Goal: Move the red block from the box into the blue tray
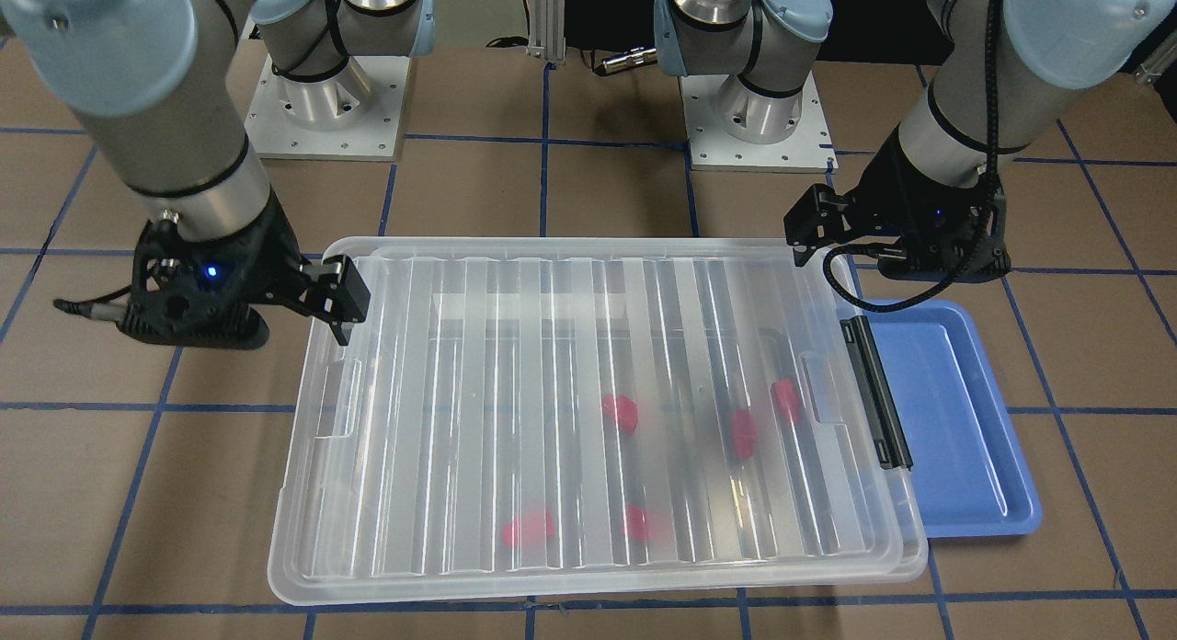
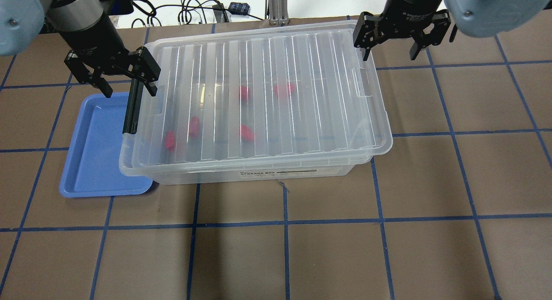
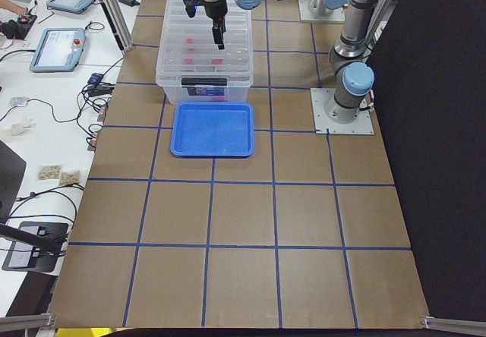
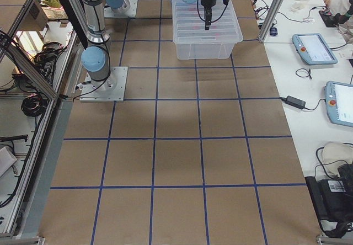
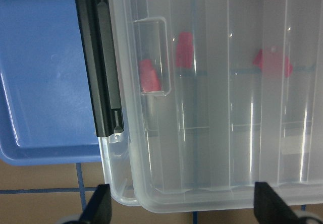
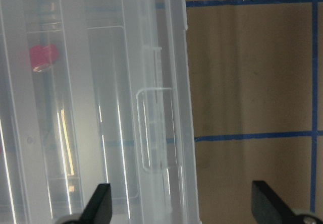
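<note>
Brown table [image 2: 327, 257], gridded with blue tape, fills the foreground of the overhead view. Box [image 2: 276, 174]: clear bin at the far middle of the table, with its ribbed lid [image 2: 327, 84] lying on top and a black latch bar [image 2: 131, 108] at the end on the robot's left. Blue tray [image 2: 92, 162]: flat on the table just beside that latch end, its box-side edge hidden under the lid's rim. Left gripper [image 2: 129, 92]: above the latch end of the box, jaws spread wide, holding nothing. Right gripper [image 2: 389, 55]: above the opposite far corner of the box, one finger over the lid rim and the other over the table, jaws likewise wide apart and empty. Red blocks [image 2: 246, 132]: five, all inside the box, seen through the lid, scattered from the latch end to the middle
</note>
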Available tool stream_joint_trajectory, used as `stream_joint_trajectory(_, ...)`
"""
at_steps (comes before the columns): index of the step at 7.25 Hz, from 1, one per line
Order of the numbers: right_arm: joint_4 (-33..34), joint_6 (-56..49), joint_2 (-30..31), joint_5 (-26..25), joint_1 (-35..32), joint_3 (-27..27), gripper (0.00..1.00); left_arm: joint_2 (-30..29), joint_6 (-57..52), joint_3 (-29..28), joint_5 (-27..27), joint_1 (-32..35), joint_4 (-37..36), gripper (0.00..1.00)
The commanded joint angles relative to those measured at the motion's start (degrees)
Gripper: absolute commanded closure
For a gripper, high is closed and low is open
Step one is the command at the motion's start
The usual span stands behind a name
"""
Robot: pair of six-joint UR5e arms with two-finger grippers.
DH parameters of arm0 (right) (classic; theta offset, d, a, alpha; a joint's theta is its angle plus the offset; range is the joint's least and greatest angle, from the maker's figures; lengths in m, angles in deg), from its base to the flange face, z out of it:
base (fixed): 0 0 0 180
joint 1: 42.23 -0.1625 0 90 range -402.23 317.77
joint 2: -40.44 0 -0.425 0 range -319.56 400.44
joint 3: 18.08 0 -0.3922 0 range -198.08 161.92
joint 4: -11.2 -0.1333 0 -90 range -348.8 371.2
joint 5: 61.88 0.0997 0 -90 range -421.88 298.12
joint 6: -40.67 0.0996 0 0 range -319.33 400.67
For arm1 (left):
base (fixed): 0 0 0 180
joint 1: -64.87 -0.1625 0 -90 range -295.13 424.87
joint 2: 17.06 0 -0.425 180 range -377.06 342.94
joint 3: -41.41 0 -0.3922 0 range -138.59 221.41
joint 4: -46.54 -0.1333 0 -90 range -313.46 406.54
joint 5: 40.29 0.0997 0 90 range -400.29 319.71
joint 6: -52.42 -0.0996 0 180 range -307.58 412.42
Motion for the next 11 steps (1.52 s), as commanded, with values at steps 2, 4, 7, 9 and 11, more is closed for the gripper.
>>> stream_joint_trajectory(2, 3.98, -4.28, -5.65, 0.28, 2.80, -1.58, 0.04, 1.20, 0.06, 0.15, -0.08, -0.02, -0.06, 0.00)
stream_joint_trajectory(4, 9.59, -4.63, -5.66, 0.28, 3.43, -5.09, 0.02, 1.64, 0.06, 0.41, -0.08, -0.02, 0.03, 0.00)
stream_joint_trajectory(7, 11.46, -9.28, -5.74, -0.07, 4.92, -5.37, 0.01, 1.99, 0.40, 0.33, 0.09, -0.11, 0.64, 0.00)
stream_joint_trajectory(9, 11.11, -12.79, -5.66, -0.07, 9.04, -5.45, 0.01, 2.52, -0.03, 0.15, -0.26, 0.07, 0.56, 0.00)
stream_joint_trajectory(11, 10.23, -15.08, -4.87, -0.33, 13.08, -5.89, 0.00, 1.47, -0.21, 0.33, -0.17, -0.02, -0.23, 0.00)
